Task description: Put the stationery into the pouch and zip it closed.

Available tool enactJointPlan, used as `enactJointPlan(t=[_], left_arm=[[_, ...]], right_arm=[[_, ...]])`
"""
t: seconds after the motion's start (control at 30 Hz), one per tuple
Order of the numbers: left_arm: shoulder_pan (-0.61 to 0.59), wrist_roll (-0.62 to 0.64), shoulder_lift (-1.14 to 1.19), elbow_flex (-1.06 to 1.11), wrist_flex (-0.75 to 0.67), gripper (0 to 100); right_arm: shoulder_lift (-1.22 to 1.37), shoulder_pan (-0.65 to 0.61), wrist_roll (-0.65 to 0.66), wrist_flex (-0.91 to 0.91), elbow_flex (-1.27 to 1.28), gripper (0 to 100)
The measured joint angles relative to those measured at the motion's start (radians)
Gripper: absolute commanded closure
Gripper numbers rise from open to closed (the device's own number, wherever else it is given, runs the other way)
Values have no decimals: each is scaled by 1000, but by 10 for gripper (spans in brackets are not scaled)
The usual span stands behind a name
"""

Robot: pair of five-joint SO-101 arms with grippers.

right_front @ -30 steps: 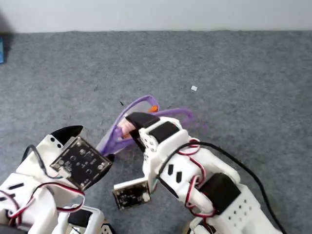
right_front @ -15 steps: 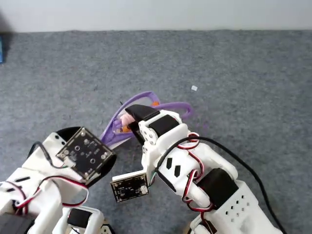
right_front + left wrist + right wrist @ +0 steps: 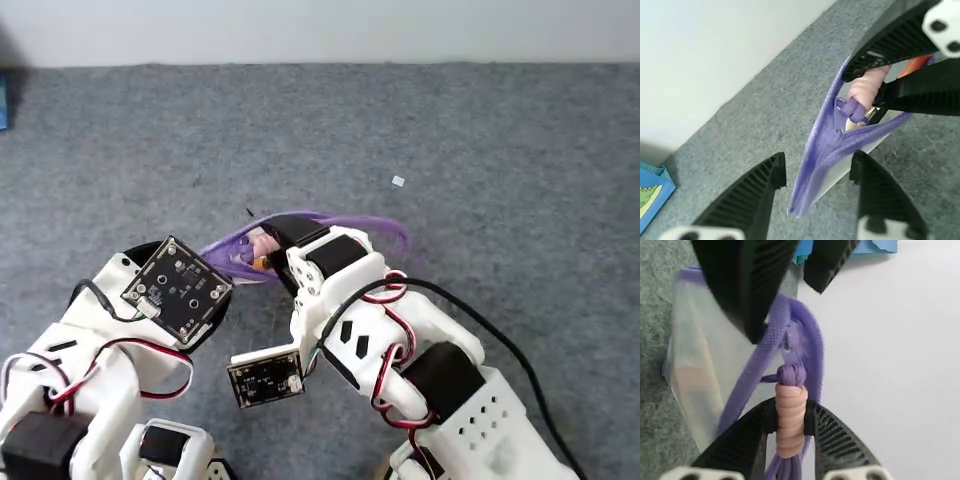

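My right tool (image 3: 790, 412) pinches the pink pull (image 3: 790, 440); my left tool (image 3: 818, 165) gapes around the pouch (image 3: 829, 142) end, seemingly not gripping, so tugging may drag the pouch, not zip it.

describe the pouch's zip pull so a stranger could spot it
On the grey carpet lies a clear pouch edged in purple. The right gripper pinches the zip pull: a pale pink ribbed bead on a purple cord, the one ribbed piece against the plain purple edging.
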Motion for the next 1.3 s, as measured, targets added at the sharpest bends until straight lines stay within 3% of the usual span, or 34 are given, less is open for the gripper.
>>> enactJointPlan(t=[0.2, 0.53, 1.03, 1.1, 1.3], left_arm=[[0, 3, 0, 3, 0, 798], [95, 3, 0, 31, 0, 989], [115, 3, 0, 31, 0, 983], [109, 3, -3, 31, 3, 953], [54, 3, -74, 14, 51, 722]], right_arm=[[0, 2, -6, 0, 0, 991], [0, 5, -26, 2, 0, 991], [-11, 6, -26, -2, 17, 991], [-25, 6, -28, -3, 29, 991], [-35, -3, -29, -5, 58, 991]])
